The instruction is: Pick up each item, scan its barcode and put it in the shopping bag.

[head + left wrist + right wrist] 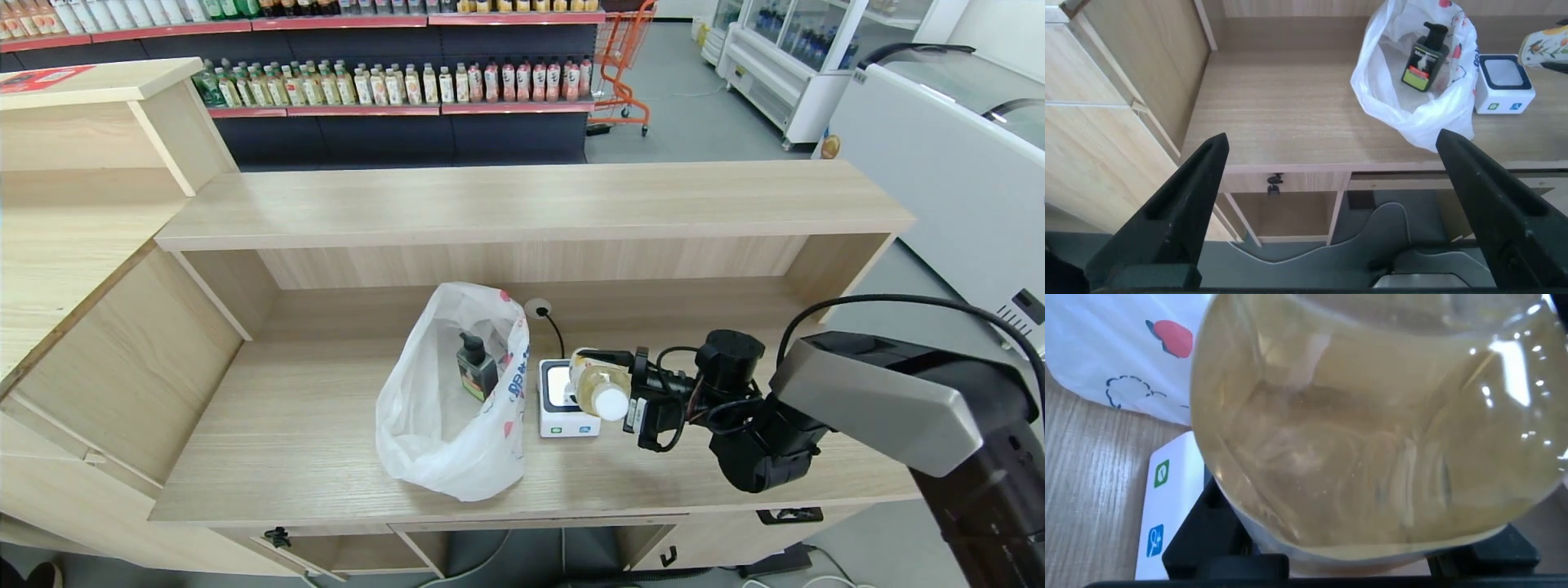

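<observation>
Across the long wooden bench, the biggest thing is the white shopping bag, slumped but with its mouth gaping upward; a dark pump bottle already stands inside it. Just beside the bag, on the robot's right, sits the small white scanner, its window facing up and its cable running to the back of the bench. The task's thing at this moment is the clear bottle of yellowish liquid. It is clamped in the right fingers and held on its side over the scanner's right-hand edge, with the long axis roughly level and the white cap pointing toward the robot. The right wrist view is mostly filled by the bottle, with the scanner and the bag showing past its left edge. The scan looks to be the step in hand. The bag's mouth lies to the robot's left of the bottle, past the scanner, so the right arm is the one placed for the drop. The left fingers are spread with nothing in them, hanging off the bench's front edge, well apart from the bag.
</observation>
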Controlling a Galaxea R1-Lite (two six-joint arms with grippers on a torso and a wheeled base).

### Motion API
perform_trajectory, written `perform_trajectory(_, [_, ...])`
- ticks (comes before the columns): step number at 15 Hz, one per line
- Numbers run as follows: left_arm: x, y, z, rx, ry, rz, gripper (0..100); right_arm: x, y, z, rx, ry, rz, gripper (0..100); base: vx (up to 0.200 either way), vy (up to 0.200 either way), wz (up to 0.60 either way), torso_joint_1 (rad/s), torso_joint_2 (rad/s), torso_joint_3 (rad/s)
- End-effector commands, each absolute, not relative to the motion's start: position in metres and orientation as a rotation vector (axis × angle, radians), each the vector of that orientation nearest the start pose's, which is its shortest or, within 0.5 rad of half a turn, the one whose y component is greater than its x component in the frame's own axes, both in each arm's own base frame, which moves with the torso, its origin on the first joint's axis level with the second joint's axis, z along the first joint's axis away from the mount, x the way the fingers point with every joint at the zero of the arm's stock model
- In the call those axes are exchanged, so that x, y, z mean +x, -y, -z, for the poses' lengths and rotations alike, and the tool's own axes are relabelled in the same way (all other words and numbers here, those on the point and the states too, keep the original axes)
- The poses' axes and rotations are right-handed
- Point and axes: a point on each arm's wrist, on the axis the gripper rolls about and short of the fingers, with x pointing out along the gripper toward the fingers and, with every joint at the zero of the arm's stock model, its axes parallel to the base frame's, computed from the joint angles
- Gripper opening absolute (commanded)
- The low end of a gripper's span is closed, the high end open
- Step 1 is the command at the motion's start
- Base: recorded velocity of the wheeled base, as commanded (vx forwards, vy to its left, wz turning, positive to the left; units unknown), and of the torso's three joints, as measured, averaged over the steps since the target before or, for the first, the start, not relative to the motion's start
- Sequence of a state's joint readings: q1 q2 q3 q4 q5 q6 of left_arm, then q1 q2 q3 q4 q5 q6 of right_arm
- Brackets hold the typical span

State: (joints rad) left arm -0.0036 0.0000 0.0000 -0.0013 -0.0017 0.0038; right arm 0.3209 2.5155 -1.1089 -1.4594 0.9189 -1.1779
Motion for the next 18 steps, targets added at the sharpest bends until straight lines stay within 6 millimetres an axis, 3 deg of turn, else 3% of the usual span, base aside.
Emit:
perform_trajectory(1, [-0.023,0.000,-0.076,0.005,0.000,0.005,100,0.420,-0.165,-0.009,-1.030,0.789,-1.063,0,0.000,0.000,0.00,0.000,0.00,0.000])
perform_trajectory(8, [-0.023,0.000,-0.076,0.005,0.000,0.005,100,0.424,-0.183,0.010,-1.015,0.800,-1.089,0,0.000,0.000,0.00,0.000,0.00,0.000])
perform_trajectory(18, [-0.023,0.000,-0.076,0.005,0.002,0.005,100,0.439,-0.189,0.017,-1.025,0.820,-1.069,0,0.000,0.000,0.00,0.000,0.00,0.000])
